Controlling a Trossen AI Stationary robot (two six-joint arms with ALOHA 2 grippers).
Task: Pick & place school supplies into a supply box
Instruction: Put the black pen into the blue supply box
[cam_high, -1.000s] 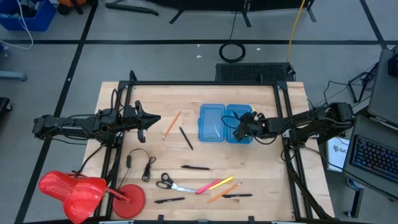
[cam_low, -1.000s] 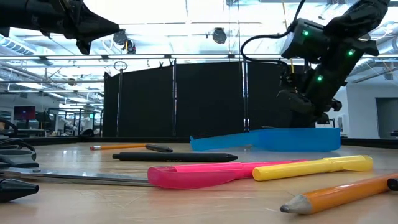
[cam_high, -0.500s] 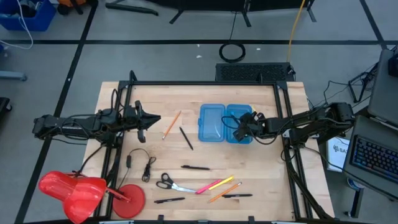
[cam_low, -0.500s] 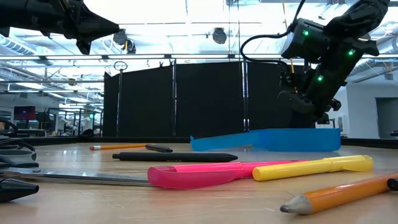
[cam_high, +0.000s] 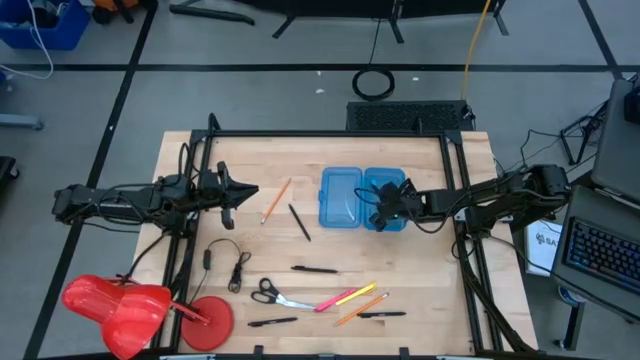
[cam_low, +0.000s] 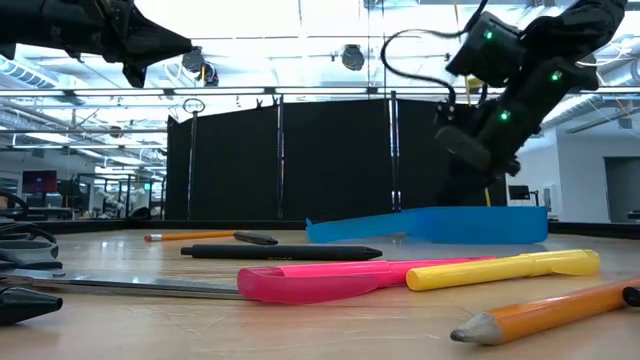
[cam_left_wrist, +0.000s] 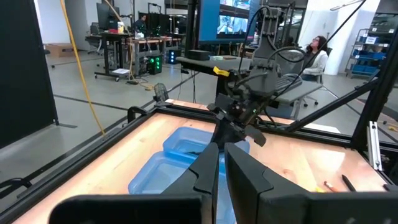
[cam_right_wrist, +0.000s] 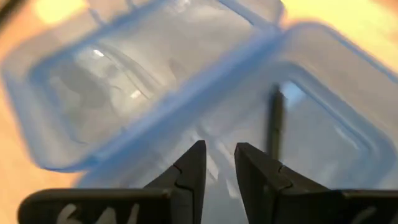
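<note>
Translucent blue plastic supply box (cam_high: 362, 198) lies open right of the surface's middle, one thin black pen (cam_right_wrist: 274, 124) in its right half beneath the empty, narrowly parted right pincer (cam_high: 381, 208) — a careless sweep could nudge the light case — left pincer (cam_high: 250, 193) shut, waiting left.

Right hand (cam_low: 470, 150) above blue supply box (cam_low: 440, 224); pink marker (cam_low: 330, 279), yellow marker (cam_low: 505, 267) foreground.

Supply box (cam_high: 355, 197) sits mid-table toward far edge w/ a pen (cam_right_wrist: 274, 124) in its right half — other supplies (cam_high: 330, 298) along near edge.
</note>
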